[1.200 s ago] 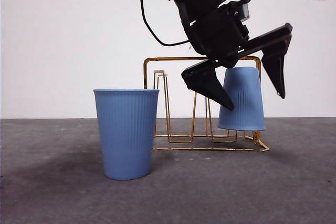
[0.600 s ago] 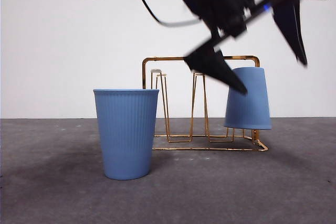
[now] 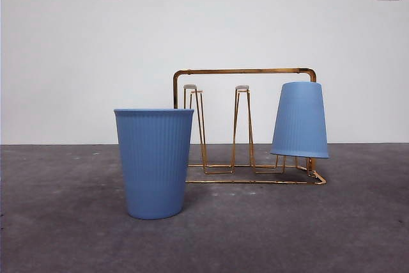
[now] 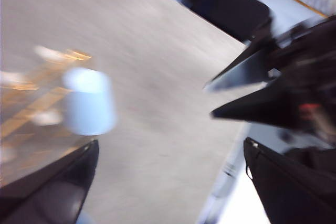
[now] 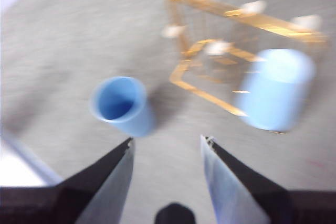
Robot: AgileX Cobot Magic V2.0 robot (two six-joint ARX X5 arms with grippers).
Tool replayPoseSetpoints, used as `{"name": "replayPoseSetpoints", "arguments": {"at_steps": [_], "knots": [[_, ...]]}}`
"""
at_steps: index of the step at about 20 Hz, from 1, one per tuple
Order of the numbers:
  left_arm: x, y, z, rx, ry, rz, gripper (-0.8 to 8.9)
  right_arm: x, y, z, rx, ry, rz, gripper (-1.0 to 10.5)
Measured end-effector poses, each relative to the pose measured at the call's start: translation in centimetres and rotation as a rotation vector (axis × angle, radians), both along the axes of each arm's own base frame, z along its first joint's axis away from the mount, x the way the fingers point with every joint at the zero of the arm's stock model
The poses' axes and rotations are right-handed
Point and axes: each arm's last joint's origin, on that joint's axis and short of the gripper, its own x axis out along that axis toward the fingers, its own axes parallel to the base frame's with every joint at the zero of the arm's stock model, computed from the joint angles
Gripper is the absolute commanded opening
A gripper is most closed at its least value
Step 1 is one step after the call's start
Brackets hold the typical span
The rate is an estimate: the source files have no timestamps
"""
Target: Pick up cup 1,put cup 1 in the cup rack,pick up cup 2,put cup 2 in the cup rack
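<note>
Both tools (image 5: 166, 148) (image 4: 168, 153) high, jaws apart, empty.

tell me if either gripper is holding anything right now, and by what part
Nothing is held. The left gripper and right gripper are both open and empty; one cup hangs upside down on the cup rack, the other cup stands on the table.

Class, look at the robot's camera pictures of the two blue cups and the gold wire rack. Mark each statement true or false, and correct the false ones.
1. One blue cup sits upside down on the cup rack. True.
2. The other blue cup lies on its side. False: it stands upright, mouth up, on the table.
3. The right hand grips a cup. False: it is open and holds nothing.
4. The left hand holds nothing. True.
</note>
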Motion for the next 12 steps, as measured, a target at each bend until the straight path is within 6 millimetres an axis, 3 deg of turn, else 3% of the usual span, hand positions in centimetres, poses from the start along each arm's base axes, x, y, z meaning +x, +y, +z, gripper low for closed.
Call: {"name": "replayPoseSetpoints", "arguments": {"at_steps": [3,6,12], "knots": [[-2.8,4.1,1.3,0.039,-0.054,0.083,4.62,3.8,2.4,-1.6,0.052,0.102,0.073,2.2],[-4.4,6.6,1.2,0.131,-0.061,0.164,4.62,7.2,5.1,-4.2,0.051,0.2,0.103,2.3],[-5.1,7.6,0.5,0.237,-0.03,0.195,4.62,10.1,11.7,-9.7,-0.023,0.297,0.173,2.3]]}}
